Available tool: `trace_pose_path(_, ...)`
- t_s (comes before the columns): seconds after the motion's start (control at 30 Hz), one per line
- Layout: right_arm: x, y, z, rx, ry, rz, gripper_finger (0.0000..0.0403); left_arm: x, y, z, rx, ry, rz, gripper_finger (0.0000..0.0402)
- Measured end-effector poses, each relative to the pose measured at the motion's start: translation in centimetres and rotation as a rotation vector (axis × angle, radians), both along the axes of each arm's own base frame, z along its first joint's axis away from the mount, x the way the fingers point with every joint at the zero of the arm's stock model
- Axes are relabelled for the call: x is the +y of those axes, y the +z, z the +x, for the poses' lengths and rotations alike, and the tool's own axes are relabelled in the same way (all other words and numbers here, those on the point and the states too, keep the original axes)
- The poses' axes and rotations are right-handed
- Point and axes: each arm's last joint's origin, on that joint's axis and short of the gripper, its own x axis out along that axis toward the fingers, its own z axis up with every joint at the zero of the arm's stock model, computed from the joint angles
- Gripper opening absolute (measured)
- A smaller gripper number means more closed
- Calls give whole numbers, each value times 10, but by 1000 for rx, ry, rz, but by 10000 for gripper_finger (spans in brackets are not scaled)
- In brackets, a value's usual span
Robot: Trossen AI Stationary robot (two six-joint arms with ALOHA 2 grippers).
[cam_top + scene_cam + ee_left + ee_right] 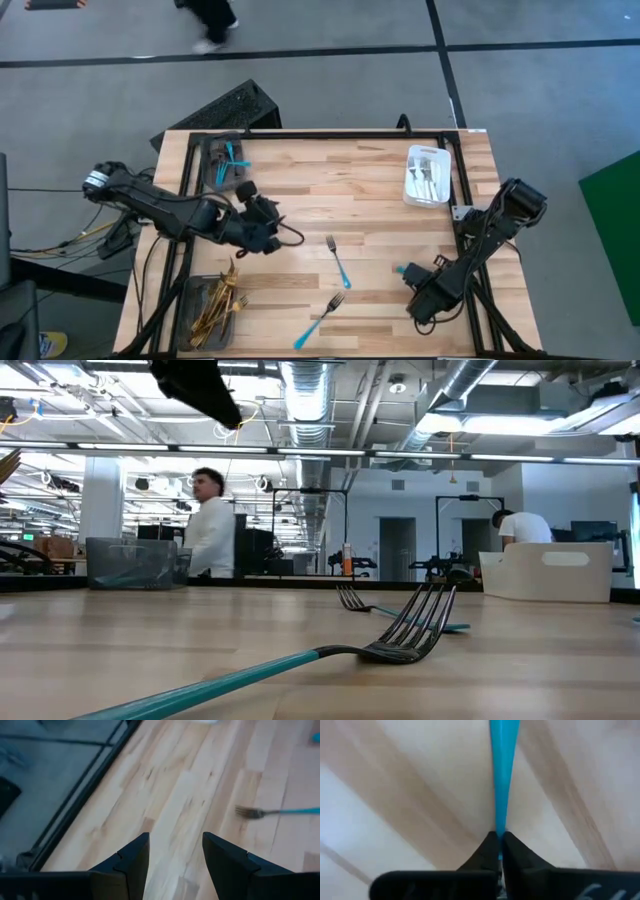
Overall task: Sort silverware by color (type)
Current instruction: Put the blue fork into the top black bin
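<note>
The right gripper [499,840] is clamped on a turquoise handle [503,775] near the table's [380,190] right side. Two turquoise-handled forks [338,262] lie mid-table. The left gripper [175,857] stands released.

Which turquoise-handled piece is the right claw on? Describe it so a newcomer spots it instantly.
Start at the white tray by the table's far right edge, then come toward the near right corner. There the right claw is shut on a turquoise-handled utensil. Unlike the two turquoise-handled forks lying free mid-table, only its handle shows past the claw.
</note>
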Motion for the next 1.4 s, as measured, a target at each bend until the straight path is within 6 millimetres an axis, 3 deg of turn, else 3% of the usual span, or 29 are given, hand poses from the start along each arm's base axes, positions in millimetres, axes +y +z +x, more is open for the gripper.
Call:
trace_pose_path(0.3,-21,23,22,-444,-94,-231,17,-16,-10,36,-113,-98,26,171)
trace_pose_path(0.67,-33,56,49,-808,32,-416,14,-28,-42,79,-143,-221,-5,171)
trace_pose_path(0.93,-44,67,79,-899,150,-586,14,-29,-53,103,-217,-362,-70,171)
trace_pose_path(1.23,-66,77,99,-914,147,-727,14,-3,-47,108,-324,-99,-12,171)
trace_pose_path(1.4,-75,81,107,-906,163,-771,14,9,-46,111,-347,-69,-26,171)
